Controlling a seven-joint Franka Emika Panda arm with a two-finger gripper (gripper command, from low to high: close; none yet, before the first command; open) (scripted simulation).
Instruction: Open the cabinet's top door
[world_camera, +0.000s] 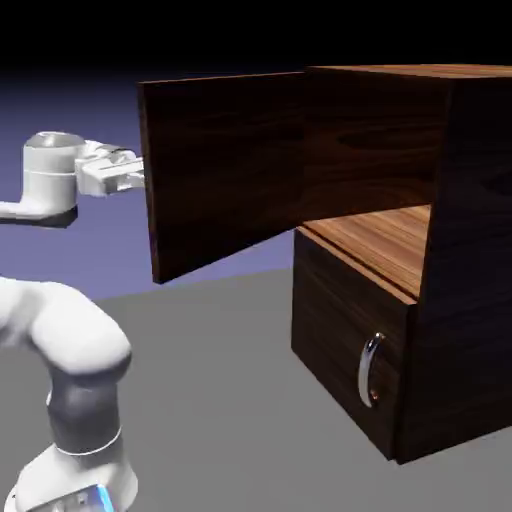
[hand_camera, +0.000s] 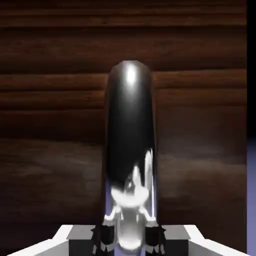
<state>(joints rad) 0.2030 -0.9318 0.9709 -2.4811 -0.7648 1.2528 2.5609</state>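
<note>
Already the top door (world_camera: 225, 170) stands swung wide from the cabinet (world_camera: 470, 250), its dark panel jutting out toward nine o'clock in the exterior view and showing its plain back face. Behind it the upper compartment lies open, with a lighter wood shelf (world_camera: 385, 240) across its floor. Below the shelf, at about five o'clock from the door, the lower panel (world_camera: 345, 340) sits flush and shut, its small silver handle (world_camera: 370, 368) curving off the front.

At nine o'clock of the door's free edge the gripper (world_camera: 135, 172) reaches in level, its tips hidden behind the panel's edge. In the hand view the door's silver handle (hand_camera: 130, 150) fills the middle, running up to twelve o'clock against wood grain, and the fingertips (hand_camera: 102, 237) pinch its near end from either side, clamped narrow on it.

Nothing lies between door and arm; the grey table (world_camera: 220, 400) spreads beneath, with the arm's white base link (world_camera: 70, 360) at seven o'clock.
</note>
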